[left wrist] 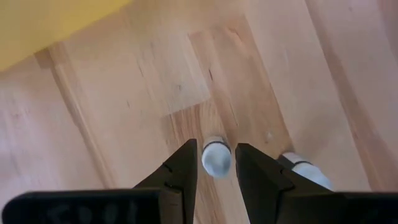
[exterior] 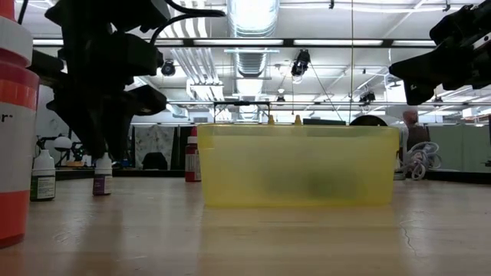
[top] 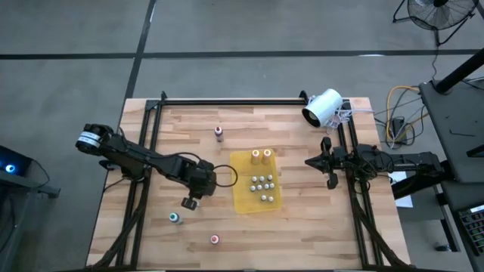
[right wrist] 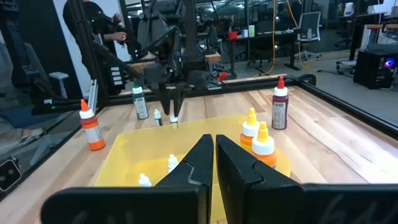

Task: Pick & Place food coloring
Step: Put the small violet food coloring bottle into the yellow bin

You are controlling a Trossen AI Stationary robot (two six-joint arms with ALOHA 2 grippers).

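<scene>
A small whitish bottle [left wrist: 216, 157] of food coloring stands on the wooden table to the left of the yellow tray [top: 243, 198]. My left gripper [left wrist: 216, 146] points steeply down over it, open, with one finger on each side of the bottle's top; no touch shows. A second small bottle [left wrist: 303, 170] stands close beside it. The tray holds two orange-topped bottles [top: 261, 155] and several tiny white ones [top: 263, 183]. My right gripper [right wrist: 214, 155] waits shut and level at the table's right side.
A teal-topped bottle [top: 175, 218] and a pink-topped one [top: 215, 239] stand near the front edge, and a maroon-topped one [top: 218, 133] stands toward the back. A big white cylinder-shaped device [top: 324, 107] lies at the far right. Black frame rails [top: 227, 100] run along the table's edges.
</scene>
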